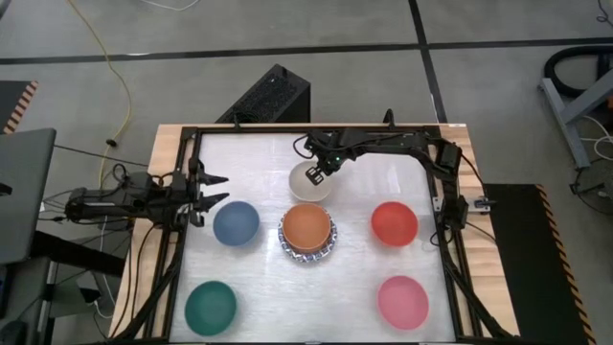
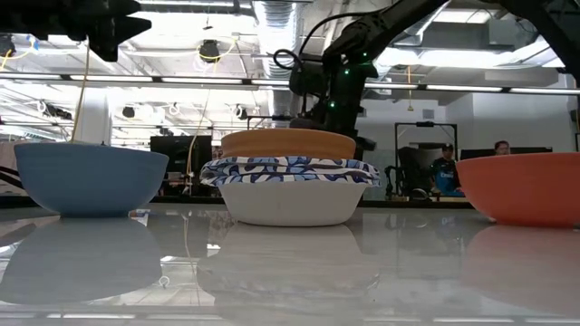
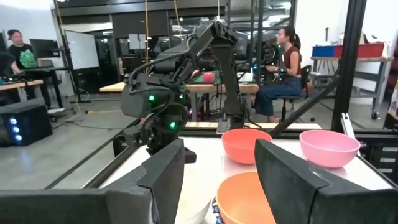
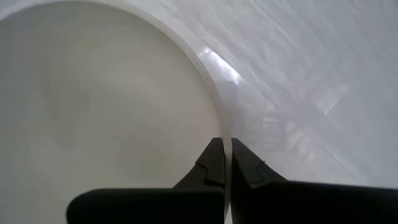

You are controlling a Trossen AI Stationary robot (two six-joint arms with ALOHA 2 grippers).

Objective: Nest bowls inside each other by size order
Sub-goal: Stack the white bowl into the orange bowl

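A cream bowl (image 1: 305, 188) stands on the white table behind the middle; my right gripper (image 1: 314, 174) comes down on it and is shut on its rim. At the centre an orange bowl (image 1: 306, 226) sits inside a blue-and-white patterned bowl (image 1: 329, 243). Single bowls stand around them: slate-blue (image 1: 236, 222), red (image 1: 394, 222), dark green (image 1: 211, 307) and pink (image 1: 403, 302). My left gripper (image 1: 213, 190) hovers open at the table's left edge, touching nothing. In the low view the nested pair hides the cream bowl. My right gripper pinches the cream bowl's rim (image 4: 220, 117) between its two fingers, one finger (image 4: 210, 163) inside the bowl and the other (image 4: 246, 167) outside. The fingers come from above, slanting down. The bowl stays upright on the table.
A black frame (image 1: 184, 172) runs around the table's edges. Bare table lies between the bowls and along the far edge. People sit at desks in the room beyond the table (image 3: 283, 68).
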